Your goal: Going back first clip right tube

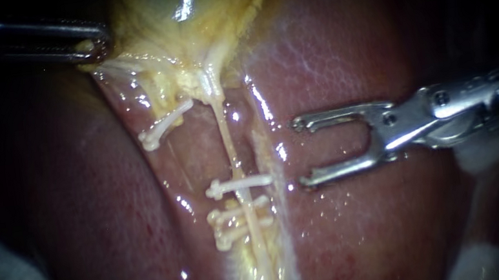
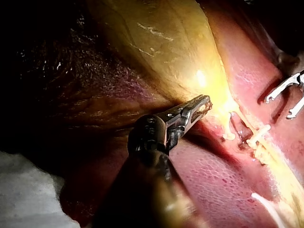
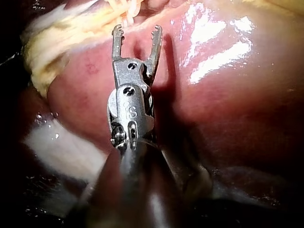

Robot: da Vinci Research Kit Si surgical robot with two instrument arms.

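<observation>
Endoscope view: the liver point(image 1: 347, 48) fills the centre and right of the frame, its glistening surface falling into shadow toward the left and right edges. The gallbladder point(image 1: 178, 0), pale yellow, descends from the upper centre and narrows to a neck. The left instrument point(image 1: 94, 46) enters from the upper left, its jaws closed upon the gallbladder's left margin. The right instrument point(image 1: 300, 152) enters from the right edge at mid-height. Its jaws are spread wide and empty, and their tips point left, just clear of the pale fatty ridge point(image 1: 277, 175) bordering the central groove. Bare liver lies open above, below and behind these jaws. The right tube point(image 1: 228, 143), a thin pale strand, runs vertically down the groove at centre. White clips cross it: an upper clip point(image 1: 239, 185), level with the lower jaw and near its tip but apart from it, and a cluster of clips point(image 1: 234, 217) just beneath. A further oblique clip point(image 1: 162, 125) sits at the groove's upper left, well apart from the open jaws. White gauze point(image 1: 475, 258) occupies the lower left corner
</observation>
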